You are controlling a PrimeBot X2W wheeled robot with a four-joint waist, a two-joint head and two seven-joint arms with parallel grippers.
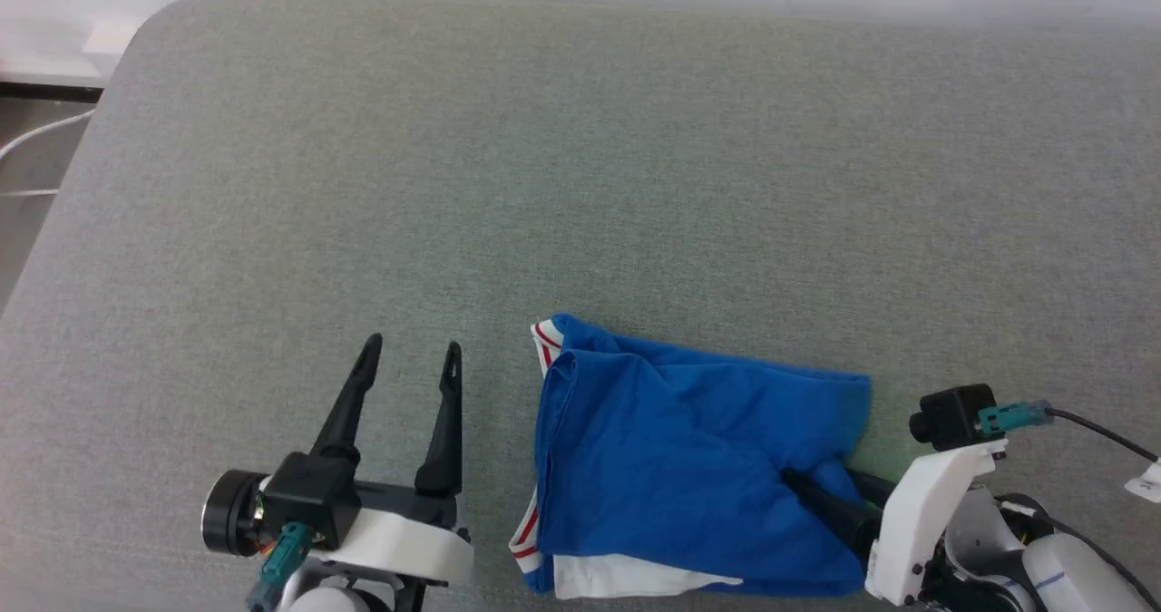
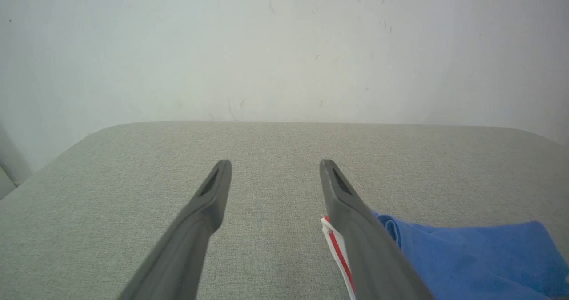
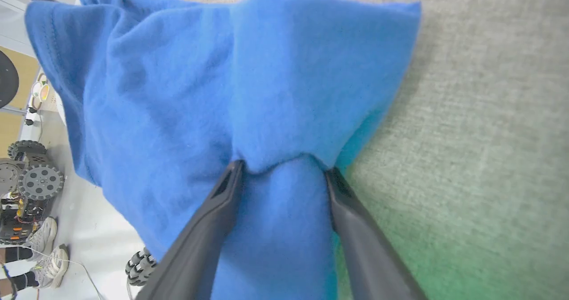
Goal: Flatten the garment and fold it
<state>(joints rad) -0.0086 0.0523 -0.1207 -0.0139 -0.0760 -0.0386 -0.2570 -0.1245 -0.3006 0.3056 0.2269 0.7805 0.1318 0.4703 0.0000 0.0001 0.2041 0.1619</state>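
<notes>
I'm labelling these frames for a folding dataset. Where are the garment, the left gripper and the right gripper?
garment [image 1: 671, 467]: head view, middle of the blue top layer.
left gripper [image 1: 412, 345]: head view, gap between its fingertips.
right gripper [image 3: 283, 169]: right wrist view, between its fingertips, on blue cloth.

left pincer agape, blue garment beside

One garment — two tools
</notes>
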